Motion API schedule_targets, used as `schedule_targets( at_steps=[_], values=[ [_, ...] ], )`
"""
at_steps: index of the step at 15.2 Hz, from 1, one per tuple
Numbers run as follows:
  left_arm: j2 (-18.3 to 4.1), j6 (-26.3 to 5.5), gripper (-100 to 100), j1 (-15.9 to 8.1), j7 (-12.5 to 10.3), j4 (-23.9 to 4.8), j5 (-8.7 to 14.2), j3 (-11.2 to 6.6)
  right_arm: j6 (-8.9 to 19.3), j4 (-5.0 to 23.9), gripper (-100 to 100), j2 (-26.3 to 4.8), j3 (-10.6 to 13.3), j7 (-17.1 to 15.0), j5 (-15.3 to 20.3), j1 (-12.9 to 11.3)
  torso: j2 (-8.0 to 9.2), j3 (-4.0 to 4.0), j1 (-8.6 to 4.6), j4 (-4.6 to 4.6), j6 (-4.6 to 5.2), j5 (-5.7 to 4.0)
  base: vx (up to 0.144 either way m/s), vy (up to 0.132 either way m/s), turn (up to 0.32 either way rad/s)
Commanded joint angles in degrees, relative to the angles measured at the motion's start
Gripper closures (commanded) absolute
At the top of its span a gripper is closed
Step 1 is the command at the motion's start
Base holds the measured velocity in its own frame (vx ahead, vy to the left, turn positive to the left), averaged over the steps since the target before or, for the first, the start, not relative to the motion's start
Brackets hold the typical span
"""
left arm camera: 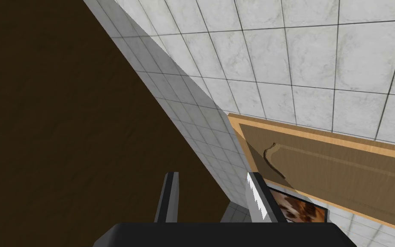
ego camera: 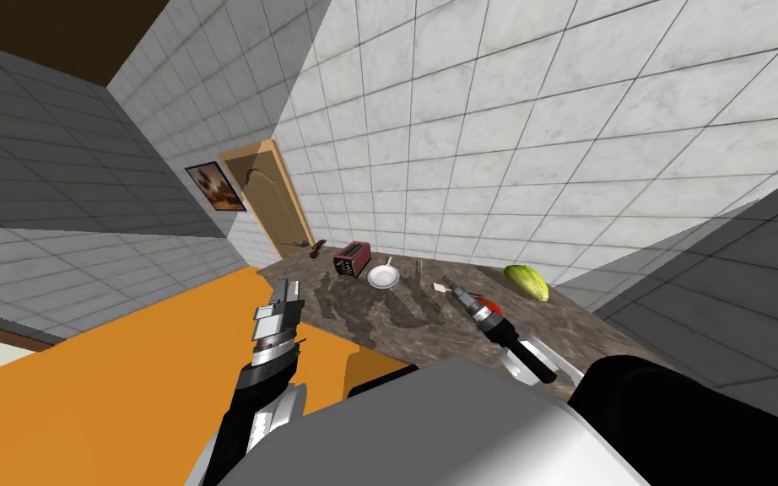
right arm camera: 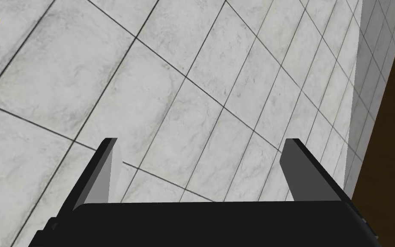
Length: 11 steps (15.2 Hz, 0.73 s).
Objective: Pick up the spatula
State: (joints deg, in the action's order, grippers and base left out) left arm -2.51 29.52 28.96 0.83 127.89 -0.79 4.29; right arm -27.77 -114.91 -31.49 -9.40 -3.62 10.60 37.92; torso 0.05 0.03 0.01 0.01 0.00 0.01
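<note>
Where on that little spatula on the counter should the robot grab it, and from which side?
Probably the thin handle, from above, straddling it: the spatula lies flat on the counter, so its pale blade offers no edge to pinch. The open right gripper hovers close by. It is too small to judge more.

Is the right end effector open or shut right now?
Open: the right end effector has its two light grey fingers wide apart in the wrist view, gripping nothing.

Mottled stone-look counter (ego camera: 362,295) — wooden door (ego camera: 273,202), marbled wall tiles (ego camera: 548,126).
</note>
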Motion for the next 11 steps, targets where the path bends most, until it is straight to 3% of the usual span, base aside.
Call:
schedule_targets(
  at_steps=[1,2,3,5,8,10,11],
  values=[
    [0.0,0.0,0,0.0,0.0,0.0,0.0,0.0,-0.48,2.12,-100,-2.86,-0.67,-0.28,1.9,1.47,0.0,0.0,0.0,0.0,0.0,0.0,-0.01,0.015,0.21],
    [0.0,0.0,0,-0.01,0.0,0.0,0.0,0.01,-0.48,2.12,-100,-3.74,-0.67,-0.28,1.9,1.47,-0.01,0.0,0.0,0.0,-0.04,0.0,-0.009,0.012,0.214],
    [0.0,0.0,0,-0.01,0.0,0.0,0.0,0.0,-0.98,3.97,-100,-5.34,-1.16,-0.44,3.64,2.84,-0.01,-0.01,-0.01,-0.01,-0.02,0.0,-0.01,0.017,0.298],
    [0.0,0.0,0,-0.01,0.0,0.0,0.0,0.0,-0.98,3.97,-100,-6.59,-1.16,-0.44,3.64,2.84,-0.02,-0.01,-0.01,-0.01,-0.04,0.0,-0.008,0.01,0.165],
    [0.0,0.0,0,-0.01,0.0,0.0,0.0,0.0,-2.02,7.78,-100,-10.79,-2.08,-0.78,7.22,5.7,-0.03,-0.02,-0.02,-0.01,-0.03,0.0,-0.005,0.012,0.229],
    [0.0,0.0,0,-0.01,0.0,0.0,0.0,0.0,-2.02,7.78,-100,-12.28,-2.08,-0.78,7.22,5.7,-0.04,-0.02,-0.02,-0.01,-0.04,0.0,-0.005,0.006,0.165],
    [0.0,0.0,0,0.0,0.0,0.0,0.0,0.0,-2.55,9.73,-100,-14.18,-2.49,-0.95,9.06,7.18,-0.04,-0.03,-0.03,-0.01,-0.01,-0.01,-0.003,0.009,0.241]
  ],
)
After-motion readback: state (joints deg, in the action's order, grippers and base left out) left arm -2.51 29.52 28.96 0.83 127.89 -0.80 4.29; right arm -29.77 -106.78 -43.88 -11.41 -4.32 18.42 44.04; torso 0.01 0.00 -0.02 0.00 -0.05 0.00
